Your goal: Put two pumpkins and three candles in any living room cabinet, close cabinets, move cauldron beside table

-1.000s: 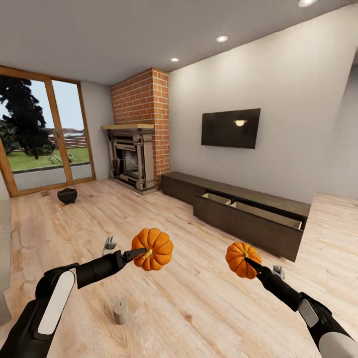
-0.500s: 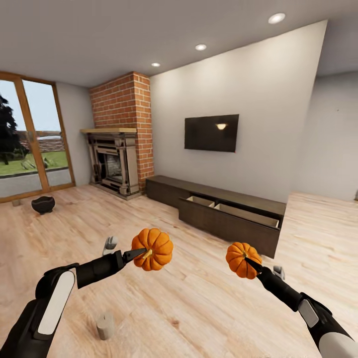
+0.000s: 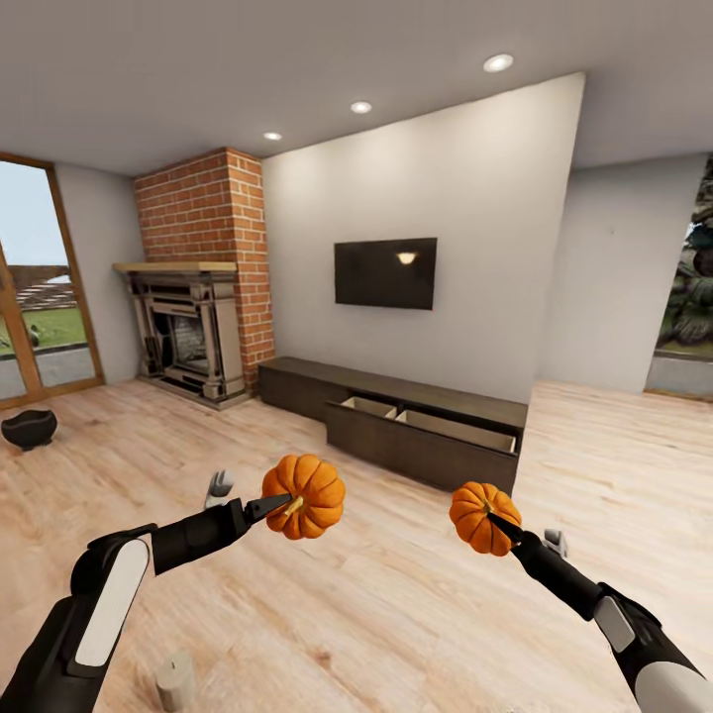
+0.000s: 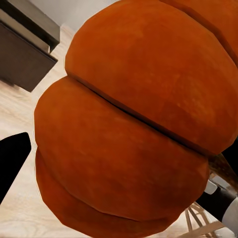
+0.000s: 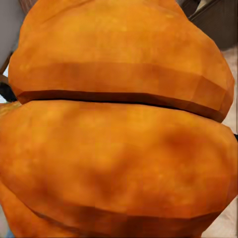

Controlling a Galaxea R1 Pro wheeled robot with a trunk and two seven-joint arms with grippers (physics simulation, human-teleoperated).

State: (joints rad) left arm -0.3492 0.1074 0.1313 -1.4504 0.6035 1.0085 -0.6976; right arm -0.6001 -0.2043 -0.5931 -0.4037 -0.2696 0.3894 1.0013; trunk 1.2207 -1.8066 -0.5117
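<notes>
In the head view my left gripper (image 3: pixel 288 503) is shut on the bigger orange pumpkin (image 3: pixel 306 494), held above the wooden floor. My right gripper (image 3: pixel 496 521) is shut on the smaller pumpkin (image 3: pixel 481 516) at about the same height. Up close, the left wrist view shows the bigger pumpkin (image 4: pixel 134 124) beside one black finger (image 4: pixel 12 159), and the right wrist view shows the smaller pumpkin (image 5: pixel 119 124). The long dark-brown cabinet (image 3: pixel 307 380) stands against the far wall, ahead of both arms, with its drawers (image 3: pixel 420 454) pulled open. The black cauldron (image 3: pixel 28 428) sits on the floor far left. One pale candle (image 3: pixel 175 681) stands near my left arm.
A brick chimney with a grey fireplace (image 3: pixel 186 335) fills the corner left of the cabinet. A black TV (image 3: pixel 384 273) hangs on the wall above the cabinet. Glass doors are at far left, and open wooden floor lies between me and the cabinet.
The camera has swung to the right, so the cabinet, fireplace, cauldron and candle have slid left in the picture. Both arms hold their pumpkins in the same pose.
</notes>
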